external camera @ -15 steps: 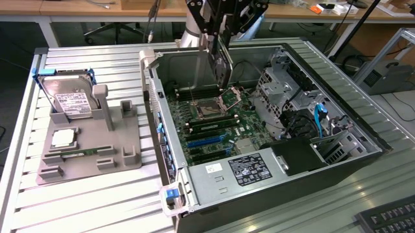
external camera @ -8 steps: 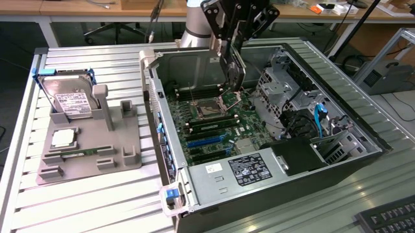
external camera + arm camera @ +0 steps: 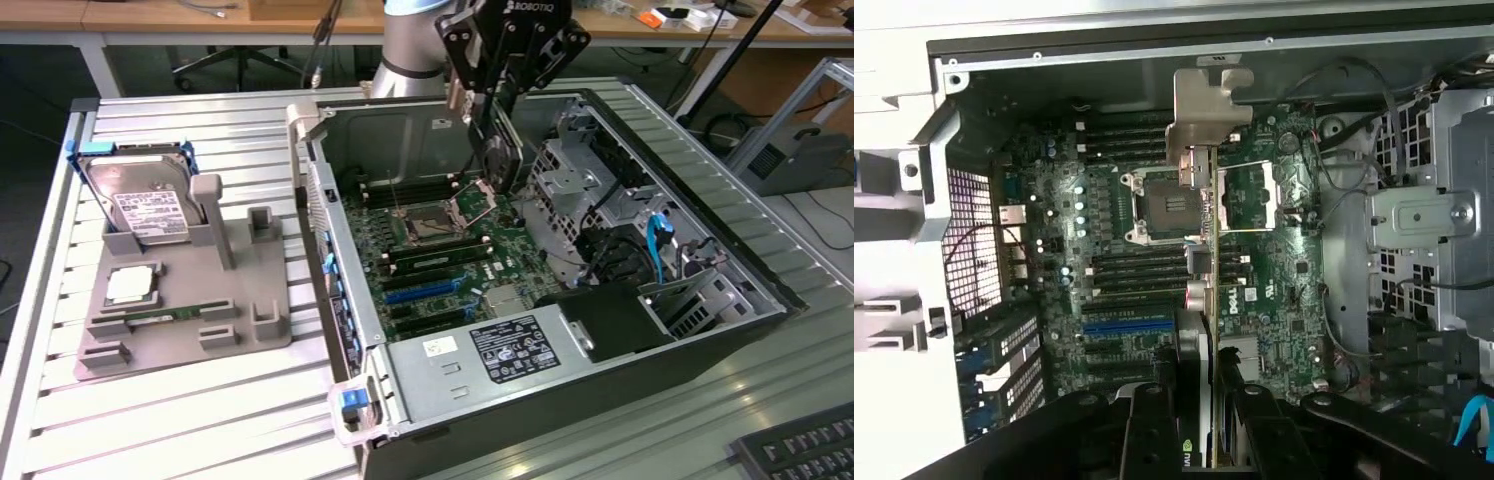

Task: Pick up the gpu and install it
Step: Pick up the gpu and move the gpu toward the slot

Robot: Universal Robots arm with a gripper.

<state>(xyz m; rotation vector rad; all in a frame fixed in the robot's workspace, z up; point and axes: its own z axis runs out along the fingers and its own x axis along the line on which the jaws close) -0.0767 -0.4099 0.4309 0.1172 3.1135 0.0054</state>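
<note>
Exterior view: one gpu, one hard drive at nine o'clock of the case. One arm points down, its gripper clenched on the gpu.

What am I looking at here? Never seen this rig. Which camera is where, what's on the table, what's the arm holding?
This is a single robot arm with a two-finger gripper. One picture comes from a camera off the arm, looking down at the slatted metal table. The other comes from a camera on the wrist, looking past the gripper into the case. An open computer case lies on the table with its motherboard exposed. At the exterior view's left, a grey holder carries a hard drive, a processor chip and a RAM stick. The gripper is shut on the gpu, which hangs on edge above the motherboard and is not yet seated.
</note>
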